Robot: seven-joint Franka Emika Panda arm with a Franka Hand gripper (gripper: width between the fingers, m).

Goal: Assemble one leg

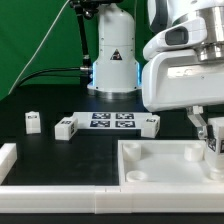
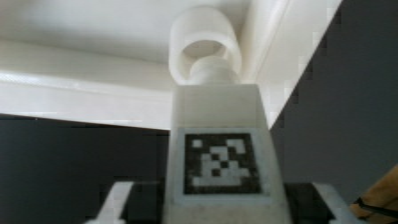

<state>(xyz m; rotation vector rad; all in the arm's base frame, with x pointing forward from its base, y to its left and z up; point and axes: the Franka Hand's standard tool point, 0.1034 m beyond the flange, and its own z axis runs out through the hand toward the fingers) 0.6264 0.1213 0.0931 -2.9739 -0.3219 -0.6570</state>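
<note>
My gripper (image 1: pixel 209 137) hangs over the right end of the large white tray (image 1: pixel 150 168) at the exterior view's right. In the wrist view my gripper (image 2: pixel 221 207) is shut on a leg (image 2: pixel 219 120), a white block whose black-and-white tag faces the camera. The leg's rounded tip (image 2: pixel 208 48) points into the mouth of the tray's round corner socket, close to a corner wall; I cannot tell if they touch. Three more legs lie on the dark table: one (image 1: pixel 33 121) at far left, one (image 1: pixel 65 127) beside it, one (image 1: pixel 150 123) right of the marker board.
The marker board (image 1: pixel 112 121) lies mid-table between the loose legs. The robot's white base (image 1: pixel 112 60) stands behind it. A white rail (image 1: pixel 60 192) runs along the front edge and turns up at the left (image 1: pixel 6 154). A green curtain hangs behind.
</note>
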